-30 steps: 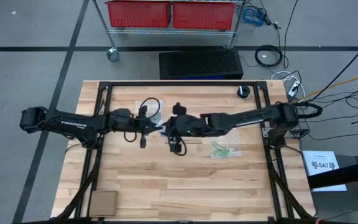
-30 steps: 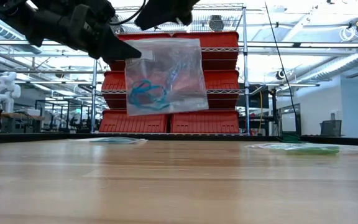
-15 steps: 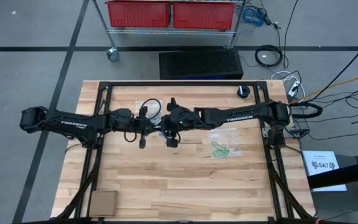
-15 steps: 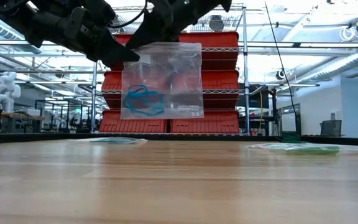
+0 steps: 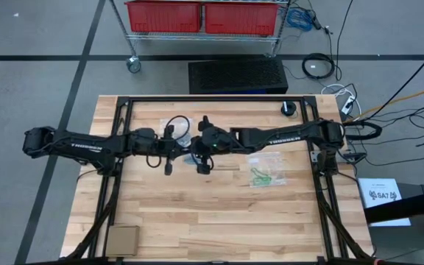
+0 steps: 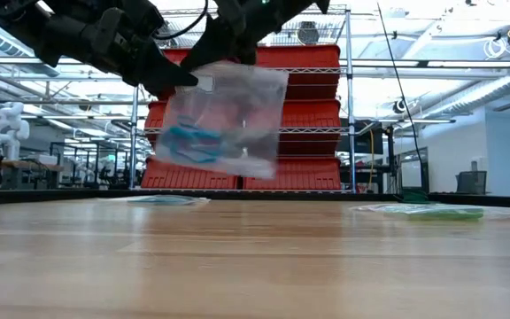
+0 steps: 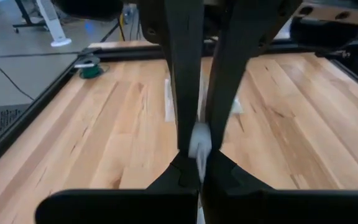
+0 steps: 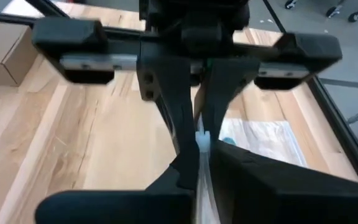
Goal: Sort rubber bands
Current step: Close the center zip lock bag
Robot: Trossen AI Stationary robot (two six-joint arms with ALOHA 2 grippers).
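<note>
Hanging above the middle of the desk (image 5: 219,213), a clear bag (image 6: 224,120) of blue rubber bands (image 6: 191,142) is pinched at its top edge by both the left gripper (image 6: 171,78) and the right gripper (image 6: 215,55), jaws clenched.

The right pincer (image 6: 204,64) has been closed on the clear bag (image 6: 224,120), which has been swung askew.

Light wooden plank counter (image 5: 219,213) inside black metal frame. On it: clear plastic bag with green rubber bands (image 5: 265,176) right of centre; small cardboard box (image 5: 122,239) at near-left corner; round black puck (image 5: 288,109) at far-right edge.
</note>
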